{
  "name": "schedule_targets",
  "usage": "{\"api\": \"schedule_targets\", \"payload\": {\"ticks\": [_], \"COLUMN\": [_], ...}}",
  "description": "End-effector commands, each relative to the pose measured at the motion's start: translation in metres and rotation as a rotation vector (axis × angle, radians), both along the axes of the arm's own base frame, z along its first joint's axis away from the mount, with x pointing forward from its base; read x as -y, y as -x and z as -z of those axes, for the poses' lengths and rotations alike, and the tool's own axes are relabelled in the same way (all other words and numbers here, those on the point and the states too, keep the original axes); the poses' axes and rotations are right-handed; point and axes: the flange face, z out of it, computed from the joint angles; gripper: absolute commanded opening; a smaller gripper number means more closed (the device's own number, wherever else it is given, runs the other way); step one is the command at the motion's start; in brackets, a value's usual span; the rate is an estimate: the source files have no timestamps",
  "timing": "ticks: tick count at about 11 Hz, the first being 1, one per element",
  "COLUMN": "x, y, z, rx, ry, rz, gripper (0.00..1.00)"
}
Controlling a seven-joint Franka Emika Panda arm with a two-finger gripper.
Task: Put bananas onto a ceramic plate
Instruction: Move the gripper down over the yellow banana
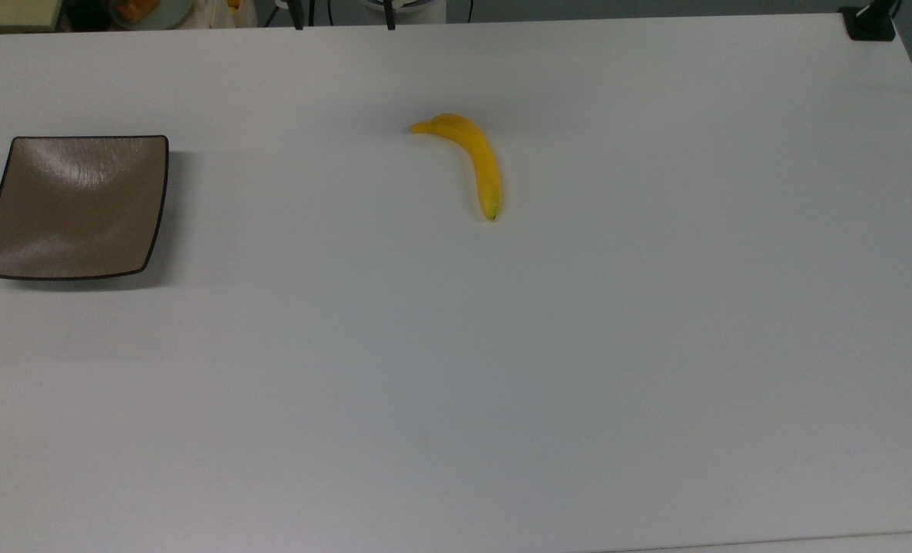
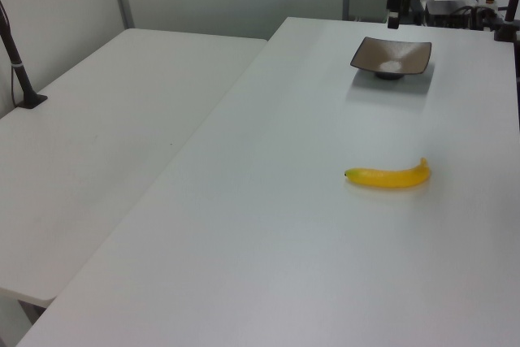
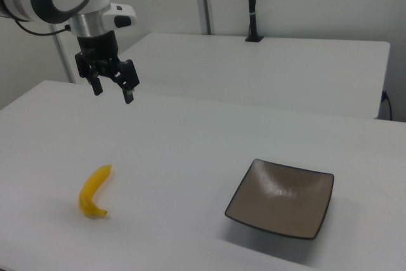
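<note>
Nothing is done yet: the banana (image 1: 475,157) lies alone on the white tabletop (image 1: 502,369), well apart from the bare ceramic plate (image 1: 75,206) at the top view's left. The gripper (image 3: 111,87) hangs high above the banana, fingers spread, holding nothing; pickup and carry remain.

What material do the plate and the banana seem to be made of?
The plate looks like glazed ceramic: glossy brown surface with bright reflections and a thin dark rim. The banana has smooth, evenly bright yellow skin without spots, so it is possibly plastic; real fruit cannot be excluded.
</note>
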Motion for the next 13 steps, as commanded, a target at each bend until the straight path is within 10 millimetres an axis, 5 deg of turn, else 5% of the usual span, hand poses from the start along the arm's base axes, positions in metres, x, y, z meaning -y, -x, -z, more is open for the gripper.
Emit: {"api": "schedule_targets", "payload": {"ticks": [1, 5, 9, 11, 13], "x": [-0.001, -0.016, -0.087, -0.108, -0.12], "y": [0.001, 0.003, 0.021, 0.027, 0.034], "z": [-0.002, -0.003, 0.002, 0.011, 0.044], "rx": [0.011, 0.009, -0.006, -0.024, -0.071], "ry": [-0.004, -0.016, -0.001, 0.003, 0.012], "rz": [0.006, -0.022, -0.192, -0.228, -0.243], "gripper": [1.0, 1.0, 1.0, 1.0, 1.0]}}
